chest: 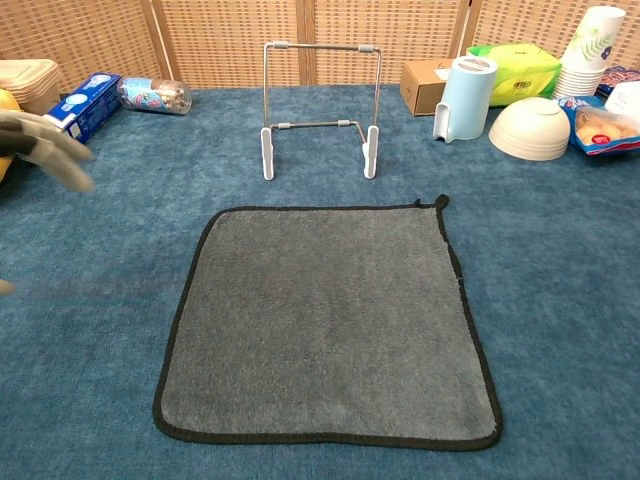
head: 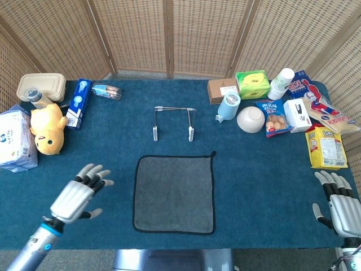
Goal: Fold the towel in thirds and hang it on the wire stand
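Note:
A grey towel (head: 174, 193) (chest: 328, 320) with a black hem lies flat and unfolded on the blue table, its hanging loop at the far right corner. Behind it stands the wire stand (head: 174, 122) (chest: 320, 108) on white feet, with nothing on it. My left hand (head: 78, 194) hovers open, fingers spread, to the left of the towel and apart from it; its blurred fingertips (chest: 45, 150) enter the chest view at the left edge. My right hand (head: 340, 207) hovers open at the table's front right corner, far from the towel.
On the left are a yellow plush toy (head: 47, 129), a blue box (head: 78, 103), a tissue pack (head: 14, 138) and a lidded container (head: 40, 86). To the right stand a blue jug (head: 228, 106), a white bowl (head: 250, 119), snack bags (head: 326, 145) and cups (head: 281, 83).

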Tool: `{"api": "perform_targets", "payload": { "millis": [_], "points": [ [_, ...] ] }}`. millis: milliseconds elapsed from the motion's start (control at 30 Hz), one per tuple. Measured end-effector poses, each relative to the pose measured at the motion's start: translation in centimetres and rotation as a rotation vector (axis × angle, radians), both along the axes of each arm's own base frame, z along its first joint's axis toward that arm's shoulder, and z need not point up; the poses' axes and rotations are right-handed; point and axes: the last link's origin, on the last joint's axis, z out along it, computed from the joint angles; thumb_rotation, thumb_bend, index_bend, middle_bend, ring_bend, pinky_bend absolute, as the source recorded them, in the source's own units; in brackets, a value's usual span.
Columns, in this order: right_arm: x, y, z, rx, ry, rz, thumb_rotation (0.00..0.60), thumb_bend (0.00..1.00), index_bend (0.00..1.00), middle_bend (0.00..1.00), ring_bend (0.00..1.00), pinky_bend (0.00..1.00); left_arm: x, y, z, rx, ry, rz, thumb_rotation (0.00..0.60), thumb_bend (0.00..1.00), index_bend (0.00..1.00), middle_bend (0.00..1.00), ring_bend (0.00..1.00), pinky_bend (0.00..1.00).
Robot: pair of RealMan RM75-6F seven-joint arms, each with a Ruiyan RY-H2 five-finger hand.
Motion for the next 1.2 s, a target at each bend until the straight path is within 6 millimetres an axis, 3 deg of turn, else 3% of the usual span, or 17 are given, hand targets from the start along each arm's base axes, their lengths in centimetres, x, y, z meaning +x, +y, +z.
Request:
{"api": "perform_targets", "payload": {
  "millis": [300, 600, 900, 1200],
  "points": [
    [0.0, 0.1, 0.1, 0.0, -0.001, -0.006, 0.6, 0.42, 0.09, 0.09, 0.0, 0.04, 5.3, 0.9, -5.8, -0.142, -0.027, -0.132, 0.6, 0.14, 0.28, 0.19, 0.13, 0.08],
    [-0.2, 0.1, 0.0, 0.007, -0.005, -0.014, 0.6, 0.42, 0.09, 0.09, 0.0, 0.04, 9.3, 1.4, -10.4, -0.217, -0.051, -0.199, 0.6, 0.12, 0.26, 0.18, 0.12, 0.07],
    [-0.3, 0.0, -0.1, 0.014, -0.008, -0.017, 0.6, 0.42, 0.09, 0.09, 0.0, 0.04, 11.4, 0.9, -13.5, -0.287, -0.06, -0.222, 0.6, 0.12, 0.23, 0.14, 0.09, 0.06],
    [-0.8, 0.2, 0.0, 0.011, -0.011, -0.032, 0.6, 0.42, 0.09, 0.09, 0.0, 0.04, 12.2, -0.2, -16.1, -0.342, -0.033, -0.243, 0.6, 0.12, 0.22, 0.13, 0.07, 0.05]
  ]
}}
